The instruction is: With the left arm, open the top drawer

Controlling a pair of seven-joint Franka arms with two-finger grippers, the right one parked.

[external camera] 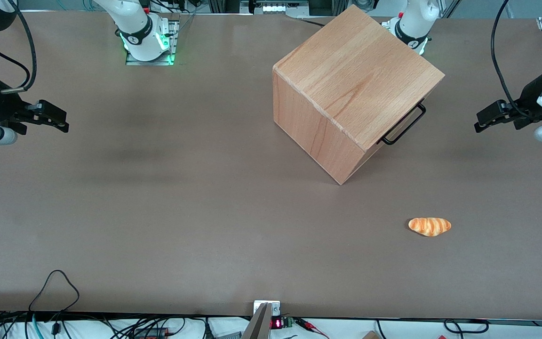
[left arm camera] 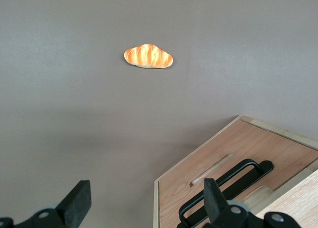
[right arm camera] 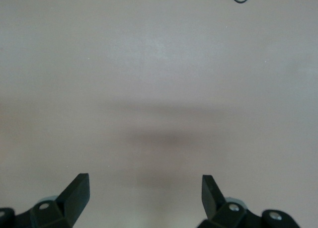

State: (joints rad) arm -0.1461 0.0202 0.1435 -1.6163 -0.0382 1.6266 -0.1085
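Brown tabletop [external camera: 158,197], beech cabinet [external camera: 360,80] standing toward the working arm's end. Top drawer [left arm camera: 233,168] shut, black handle [external camera: 405,126] untouched. Left arm's gripper [external camera: 480,123] hanging above the table, well apart from that handle, fingers [left arm camera: 77,200] spread wide, holding nothing. Bread roll [external camera: 429,226] lying nearer the front camera. Nothing done yet: reach, grasp and pull all remaining.

Brown matte bench [external camera: 158,197] fills the scene, evenly lit with soft shadows. Loose black cables [external camera: 54,287] trail along its near edge. A metal base plate [external camera: 151,59] glows green at the bench edge farthest from the front camera.
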